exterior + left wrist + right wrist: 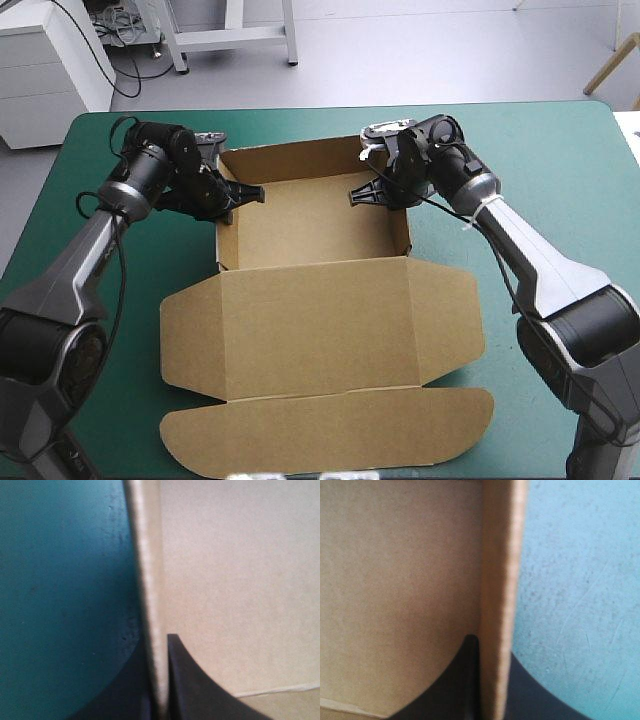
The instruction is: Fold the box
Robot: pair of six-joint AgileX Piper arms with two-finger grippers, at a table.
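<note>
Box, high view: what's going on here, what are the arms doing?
Both arms are on the brown box, which sits on the teal-green cover as an open tray with its walls raised. Its lid lies flat toward the near edge. The left gripper pinches the tray's left wall, one finger inside and one outside. The right gripper holds the right wall the same way.

The box (300,320) is plain brown board, the counter's cover (540,150) teal-green, the left tool (157,639) and right tool (490,645) black.
</note>
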